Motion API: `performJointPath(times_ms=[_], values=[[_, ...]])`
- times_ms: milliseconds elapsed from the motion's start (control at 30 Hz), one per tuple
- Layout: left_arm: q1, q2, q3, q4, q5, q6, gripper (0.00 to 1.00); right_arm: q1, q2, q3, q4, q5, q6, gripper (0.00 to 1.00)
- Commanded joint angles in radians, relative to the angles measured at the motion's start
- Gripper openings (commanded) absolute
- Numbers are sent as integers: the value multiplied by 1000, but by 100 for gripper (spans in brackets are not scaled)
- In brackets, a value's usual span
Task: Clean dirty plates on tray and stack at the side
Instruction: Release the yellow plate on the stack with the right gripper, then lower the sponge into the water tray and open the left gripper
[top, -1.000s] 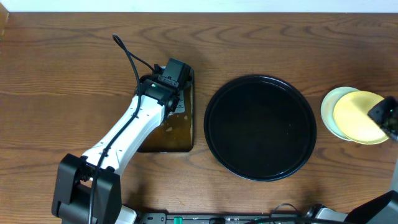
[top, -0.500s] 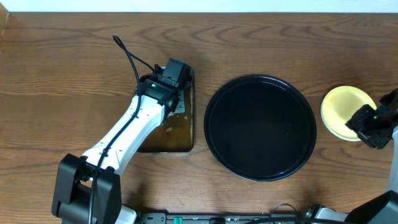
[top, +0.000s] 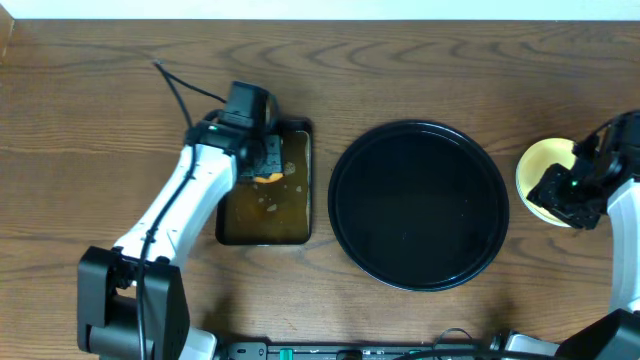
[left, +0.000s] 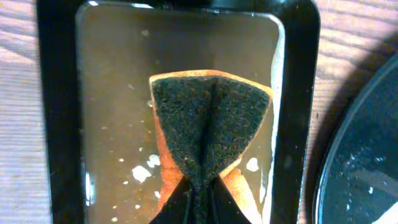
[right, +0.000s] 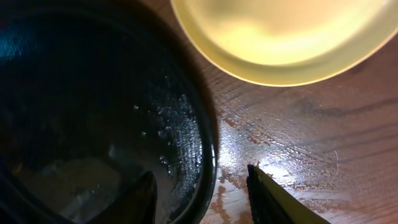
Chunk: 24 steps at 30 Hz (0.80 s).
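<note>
The round black tray lies bare in the middle; its wet rim also shows in the right wrist view. A pale yellow plate sits on the table to the tray's right, partly under my right arm, and it shows in the right wrist view. No mint-blue plate shows. My right gripper is open and empty, with its fingers raised near the tray's rim. My left gripper is shut on an orange sponge with a dark scouring face, above the rectangular pan.
The rectangular dark pan holds brown water with white flecks and sits left of the tray. The table beside the plate is wet. A black cable trails off the left arm.
The yellow plate came down on the stack, and my right gripper, already open, shifted left toward the tray. My left gripper turned above the pan, so the sponge now shows.
</note>
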<state>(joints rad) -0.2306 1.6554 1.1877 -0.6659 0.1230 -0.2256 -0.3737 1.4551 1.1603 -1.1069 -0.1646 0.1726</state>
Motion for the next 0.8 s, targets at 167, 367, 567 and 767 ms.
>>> performJointPath(times_ms=[167,367,567,767], values=[[62,185,-6,-6,140,76,8,22,5,0,-6,-5,-33,45],[62,283,-6,-6,100,76,12,22,5,0,-5,-5,-33,45],[61,261,-1,-23,105,76,8,22,5,0,-4,-5,-33,45],[61,111,8,-27,105,76,8,22,5,0,-3,-4,-40,45]])
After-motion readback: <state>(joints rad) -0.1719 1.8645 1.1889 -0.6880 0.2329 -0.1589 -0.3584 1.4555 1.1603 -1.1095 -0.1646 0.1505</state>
